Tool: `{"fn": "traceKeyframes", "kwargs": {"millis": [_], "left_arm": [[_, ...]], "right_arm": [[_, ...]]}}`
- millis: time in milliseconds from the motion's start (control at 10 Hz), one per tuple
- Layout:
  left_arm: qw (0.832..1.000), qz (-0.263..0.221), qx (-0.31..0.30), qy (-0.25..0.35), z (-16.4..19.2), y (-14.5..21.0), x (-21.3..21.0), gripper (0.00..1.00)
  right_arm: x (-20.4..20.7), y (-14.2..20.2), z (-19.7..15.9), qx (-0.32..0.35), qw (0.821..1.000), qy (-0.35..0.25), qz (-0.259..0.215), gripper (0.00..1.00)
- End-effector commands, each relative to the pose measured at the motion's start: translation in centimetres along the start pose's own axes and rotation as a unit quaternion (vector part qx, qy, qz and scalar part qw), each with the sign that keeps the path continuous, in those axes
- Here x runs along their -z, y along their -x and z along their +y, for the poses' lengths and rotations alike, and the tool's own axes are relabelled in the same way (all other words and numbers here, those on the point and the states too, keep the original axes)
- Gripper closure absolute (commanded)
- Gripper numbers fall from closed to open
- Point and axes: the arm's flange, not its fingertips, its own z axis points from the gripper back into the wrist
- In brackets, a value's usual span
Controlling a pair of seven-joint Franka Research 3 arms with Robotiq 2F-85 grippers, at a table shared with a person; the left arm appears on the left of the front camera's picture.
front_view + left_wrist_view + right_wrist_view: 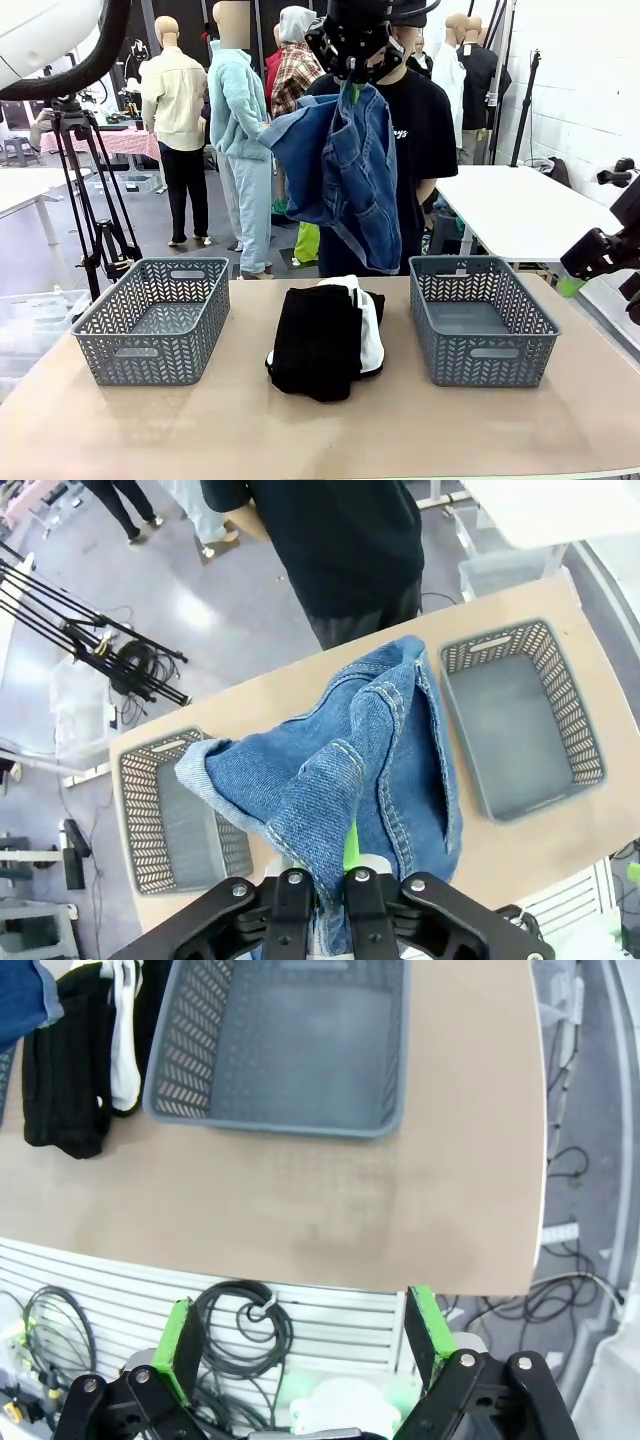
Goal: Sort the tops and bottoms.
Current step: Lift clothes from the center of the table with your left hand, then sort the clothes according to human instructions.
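My left gripper (352, 90) hangs high over the table's middle, shut on a blue denim piece (345, 170) that dangles from it in front of the person. In the left wrist view the denim (350, 770) bunches between the closed fingers (349, 852). A folded pile lies on the table between the baskets: black pieces (318, 340) with a white piece with black edging (368, 330) beside them. My right gripper (300, 1345) stands open with nothing in it, out past the table's right edge. Its view shows the black pieces (65, 1060) and the white piece (122, 1040) at the upper left.
Two grey lattice baskets stand on the brown table, one left (155, 320) and one right (480, 320), both with nothing in them. A person in a black T-shirt (425, 130) stands at the far side. A tripod (95, 200) stands at the left. Cables (240, 1330) hang under the table edge.
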Motion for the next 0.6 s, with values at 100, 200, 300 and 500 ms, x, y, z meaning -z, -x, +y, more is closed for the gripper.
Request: {"fn": "traceKeyframes", "kwargs": {"millis": [100,200,300,500], "left_arm": [[1.0,0.012,0.01,0.009,0.67,-0.36,0.81,1.0],[1.0,0.012,0.01,0.009,0.67,-0.36,0.81,1.0],[1.0,0.012,0.01,0.009,0.67,-0.36,0.81,1.0],[1.0,0.012,0.01,0.009,0.67,-0.36,0.81,1.0]], "right_arm": [[0.02,-0.06,0.11,-0.003,1.0,-0.001,-0.001,0.0],[0.02,-0.06,0.11,-0.003,1.0,-0.001,-0.001,0.0],[0.02,-0.06,0.11,-0.003,1.0,-0.001,-0.001,0.0],[0.02,-0.06,0.11,-0.003,1.0,-0.001,-0.001,0.0]]}}
